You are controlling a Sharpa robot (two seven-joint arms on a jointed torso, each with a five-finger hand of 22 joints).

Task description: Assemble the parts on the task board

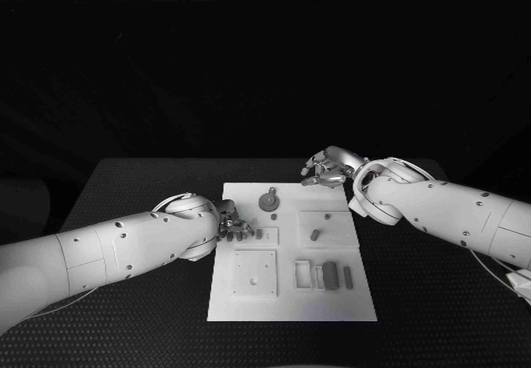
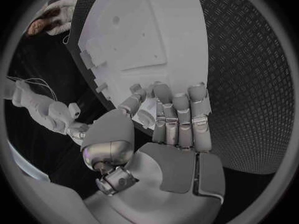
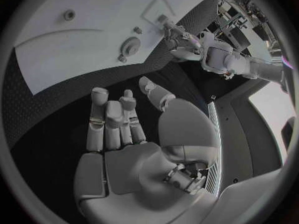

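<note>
Near end of the task board: white plate flat on the black desk, long axis running away from the robot. Looks rigid and thin, likely plastic; probably light enough to slide if pushed sideways, so press straight down.

Nearest parts: a square block with holes on the board's left half, and beside it a row of small dark bars in or by slots. These read as hard, small and light, likely smooth. Judged best taken by a fingertip pinch on the long sides; easy to flick away or drop.

Mid board: a small dark peg on a raised square plate. Pinch from above, upright.

Left hand sits at the board's left edge, about halfway up. In the left wrist view the left hand has fingers fairly straight and close together, tips over the board edge, thumb in near them. Something pale sits between thumb and fingers; cannot tell whether it is a held part or just the board behind. Grip state: cannot tell.

Further: a round disc part near the far end, also disc in the right wrist view. Stiff, take by the rim.

Farthest: right hand hovers off the board's far right corner, over the desk. Right wrist view shows the right hand with fingers loosely extended, thumb apart, holding nothing, touching nothing.
</note>
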